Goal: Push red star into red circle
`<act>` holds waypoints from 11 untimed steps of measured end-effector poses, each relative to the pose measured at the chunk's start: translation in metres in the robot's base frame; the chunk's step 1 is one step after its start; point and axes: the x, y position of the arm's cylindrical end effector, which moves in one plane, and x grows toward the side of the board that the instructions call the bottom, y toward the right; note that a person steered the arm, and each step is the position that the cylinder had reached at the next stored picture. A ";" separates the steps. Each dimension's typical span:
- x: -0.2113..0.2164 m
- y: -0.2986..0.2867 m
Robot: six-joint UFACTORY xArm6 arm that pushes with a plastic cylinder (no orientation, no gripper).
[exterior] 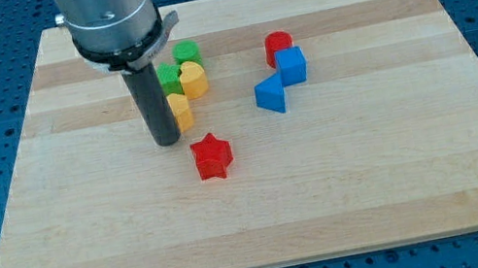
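Red star (212,155) lies just right-below my tip (167,142); tip bare, touching no block.

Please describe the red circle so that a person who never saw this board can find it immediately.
Start at the wooden board and go to its upper middle, right of my tip. Three blocks cluster there: the red circle is the top one, touching the blue cube below it, with a blue wedge-like block lower left. It is the cluster's only red, round block; the red star lies apart, lower left.

Pale smooth wooden board (262,209), matt red star (212,155), dark matt rod (155,104)
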 end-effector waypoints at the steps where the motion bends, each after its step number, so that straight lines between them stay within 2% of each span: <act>1: -0.015 0.000; 3: -0.018 0.000; 6: 0.073 0.005; 9: 0.064 0.076; 11: 0.036 0.118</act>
